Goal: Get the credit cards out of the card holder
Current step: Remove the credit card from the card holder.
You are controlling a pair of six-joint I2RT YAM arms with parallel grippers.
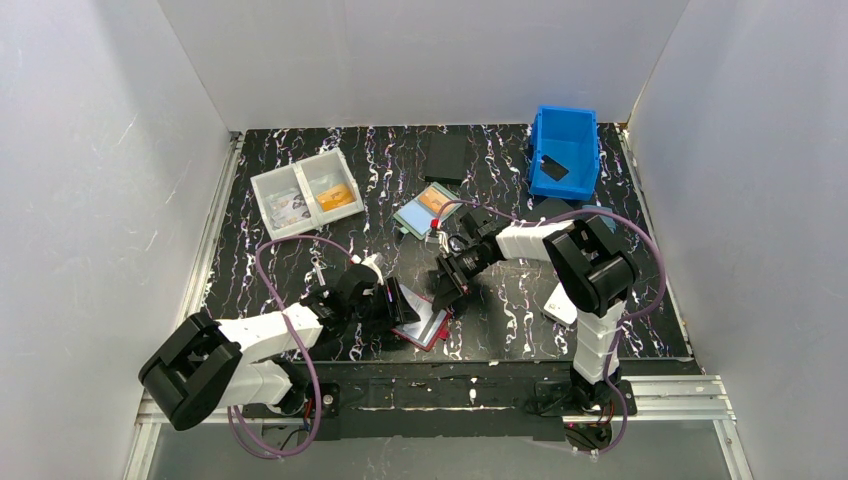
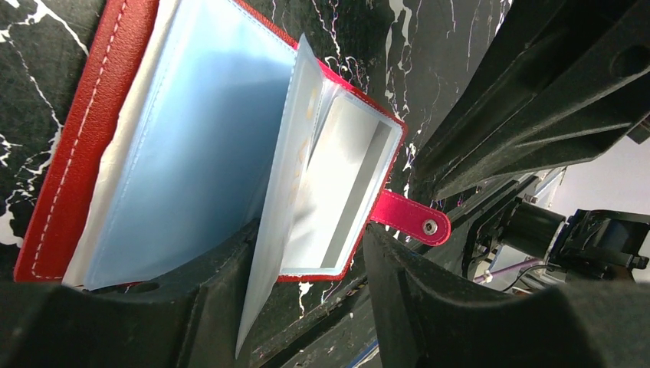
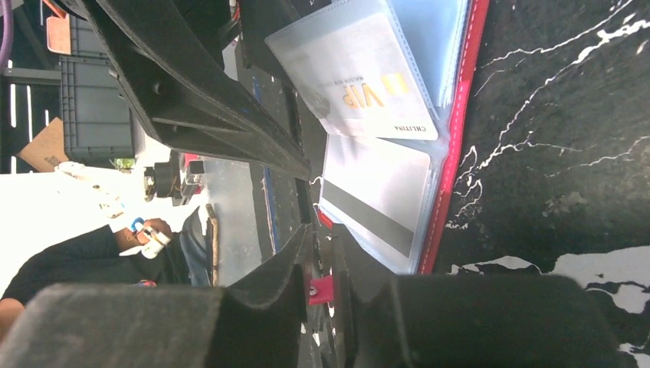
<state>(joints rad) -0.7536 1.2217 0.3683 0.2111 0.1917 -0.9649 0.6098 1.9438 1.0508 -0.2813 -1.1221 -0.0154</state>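
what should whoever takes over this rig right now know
Grippers: left gripper open, fingers either side of a clear sleeve page, not pinching it; right gripper nearly closed on nothing, near the red snap tab.
Things: card holder lies spread open on the table, near the front edge.
Done: holder is open.
Left: the credit cards in view sit in their sleeves; pull them out.
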